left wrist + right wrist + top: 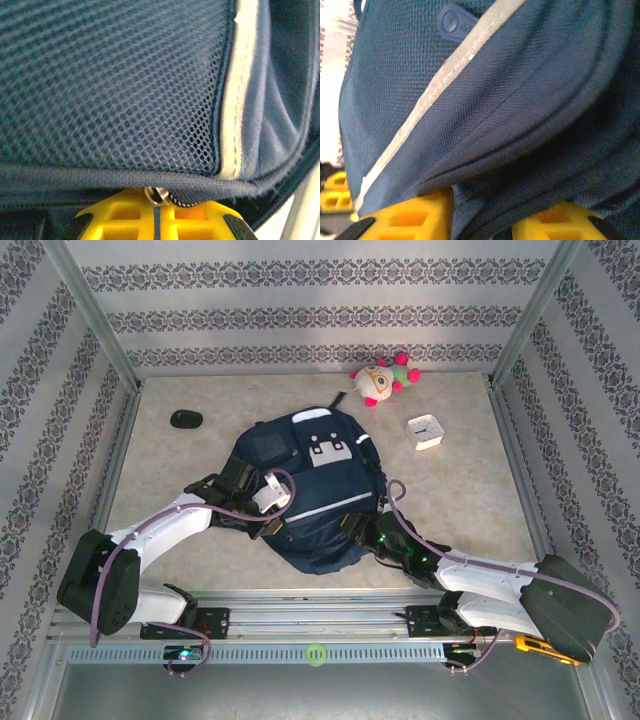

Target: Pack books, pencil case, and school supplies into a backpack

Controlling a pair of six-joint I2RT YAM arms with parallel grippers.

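The navy backpack (pixel 310 490) lies flat in the middle of the table, white stripes and patches facing up. My left gripper (pixel 275 515) is at its left side, and in the left wrist view the gripper (pixel 159 212) is shut on the zipper pull below the metal slider (pixel 157 195), under the mesh pocket (pixel 125 90). My right gripper (pixel 360 530) is at the bag's near right edge. In the right wrist view the gripper (pixel 482 220) has a fold of backpack (pixel 495 100) fabric filling the gap between its yellow fingers. The books, pencil case and school supplies are out of view.
A pink and white plush toy (pixel 383 380) lies at the back wall. A square white clock (pixel 427 431) sits right of the bag. A black oval object (pixel 186 419) rests at the back left. Patterned walls enclose the table on three sides.
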